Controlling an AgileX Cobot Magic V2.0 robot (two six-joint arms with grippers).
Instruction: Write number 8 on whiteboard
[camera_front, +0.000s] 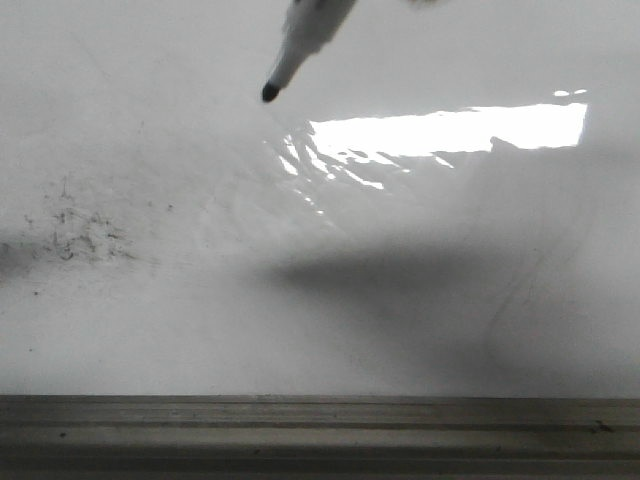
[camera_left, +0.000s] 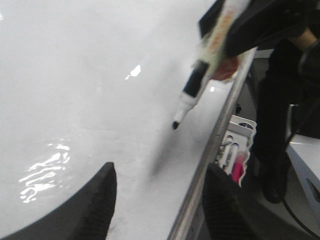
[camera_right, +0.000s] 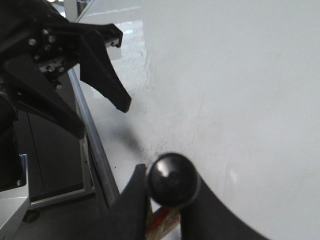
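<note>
One slim white black-tipped marker (camera_left: 200, 80) pinched between right gripper (camera_right: 165, 210) jaws, tip hanging just off glossy white whiteboard (camera_front: 150, 120); light, stiff, slick barrel, so grip mid-barrel firmly; left gripper (camera_left: 157, 200) jaws wide apart, empty; no number 8 visible yet.

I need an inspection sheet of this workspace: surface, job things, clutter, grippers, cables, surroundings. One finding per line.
Surface: glossy white whiteboard, bright glare patch, grey metal rail along its edge.
Job's things: white black-tipped marker pen, tip above the board; no number 8 seen.
Clutter: black speckle smudges.
Grippers: right gripper shut on the marker; left gripper open, holding nothing.
Cables: a dark cable beside the board.
Surroundings: holder with markers past the rail.
</note>
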